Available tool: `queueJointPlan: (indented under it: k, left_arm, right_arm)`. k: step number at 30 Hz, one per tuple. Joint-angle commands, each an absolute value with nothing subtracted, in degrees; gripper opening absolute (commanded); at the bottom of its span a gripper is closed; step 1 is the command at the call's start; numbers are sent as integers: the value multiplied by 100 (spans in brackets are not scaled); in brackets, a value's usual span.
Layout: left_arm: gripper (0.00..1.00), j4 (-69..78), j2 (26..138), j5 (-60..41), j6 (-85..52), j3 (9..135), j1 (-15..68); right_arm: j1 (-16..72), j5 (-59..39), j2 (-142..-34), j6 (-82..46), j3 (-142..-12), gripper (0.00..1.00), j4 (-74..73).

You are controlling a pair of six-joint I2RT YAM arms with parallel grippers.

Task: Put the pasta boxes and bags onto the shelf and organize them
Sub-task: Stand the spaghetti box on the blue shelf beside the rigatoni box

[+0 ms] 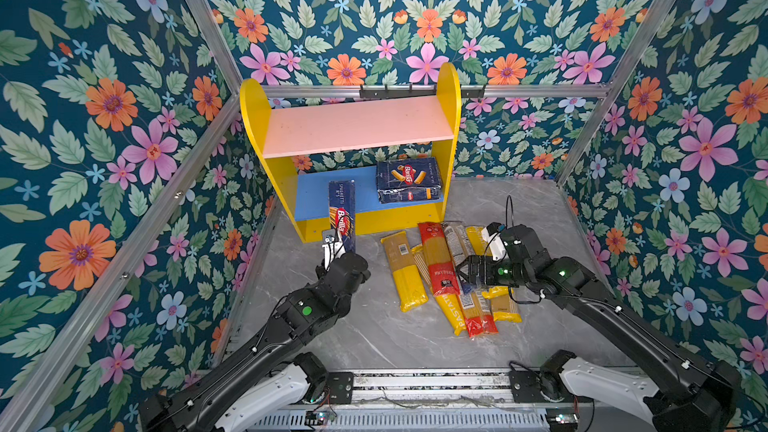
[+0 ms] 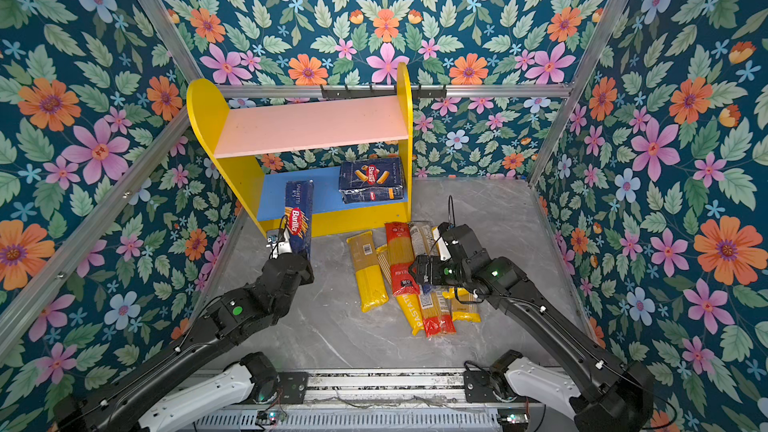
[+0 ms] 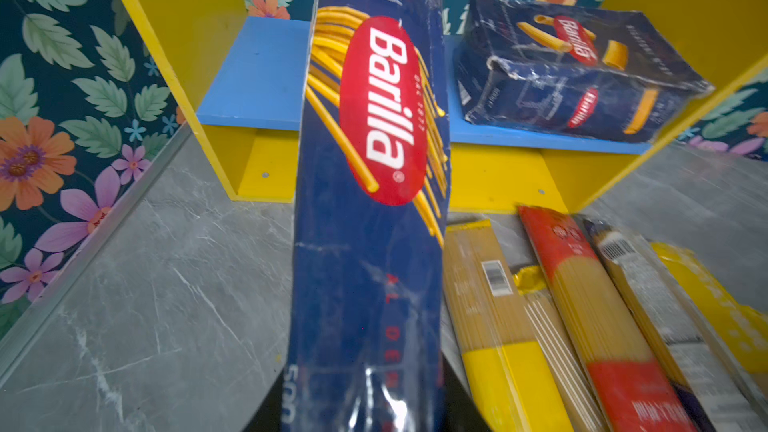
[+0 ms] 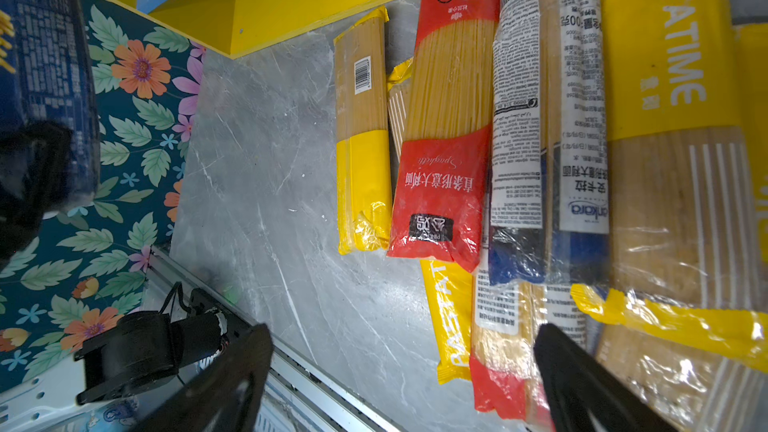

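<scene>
- Worktop (image 1: 374, 338): grey, marbled, closed in by floral walls.
- Shelf (image 1: 254, 118): two-tier, with yellow round-topped sides. At 11 o'clock of the worktop, backed against the rear wall. Pink upper board (image 1: 357, 124) above, blue lower board (image 1: 316, 197) beneath, yellow base below that.
- Bags (image 1: 440, 272): heap of long slim spaghetti packs, flat on the worktop at 5 o'clock of the shelf. Overlapping, long axes roughly toward 12 o'clock.
  - Yellow pack (image 1: 405, 272) at the 9 o'clock edge of the heap.
  - Red pack (image 4: 449, 139) just beside the yellow pack.
  - Clear pack with blue end (image 4: 548, 160) next over from the red pack.
  - Yellow pack lettered PASTATIME (image 4: 673, 76) next again.
- Wide box (image 1: 409, 179): dark blue Barilla carton with a rigatoni picture. Lying flat on the blue lower board, at its 3 o'clock end, close to the yellow side.
- Long narrow box (image 1: 342, 214): dark blue Barilla spaghetti carton. Raised off the worktop and standing near upright before the shelf's 7 o'clock corner. Upper end above the blue lower board; contact with it unclear.
- Left pincer (image 1: 337, 245): narrowly parted and clamped on the lower end of the long narrow box.
- Right pincer (image 1: 462, 274): spread fully wide, gripping nothing. Poised over the bags with its fingers (image 4: 582, 384) pointing toward 9 o'clock.
</scene>
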State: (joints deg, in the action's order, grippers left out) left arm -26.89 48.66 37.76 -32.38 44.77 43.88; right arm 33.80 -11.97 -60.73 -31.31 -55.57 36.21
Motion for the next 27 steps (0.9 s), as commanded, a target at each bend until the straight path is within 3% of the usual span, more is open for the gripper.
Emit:
queueJointPlan:
  k: [1,15,27]
  left_arm:
    - [12,-1585,5101,3416,-2755,4600,4052]
    - [11,-441,6648,1897,-2364,5396,2456]
    - [11,283,8193,1311,-2415,6122,1969]
  right_arm:
    - [3374,-1126,-6046,-2972,-5601,99,3590]
    - [2849,-1384,-6130,-2770,-5709,99,3591]
    - [2480,-1459,-6434,-2603,-5851,99,3673]
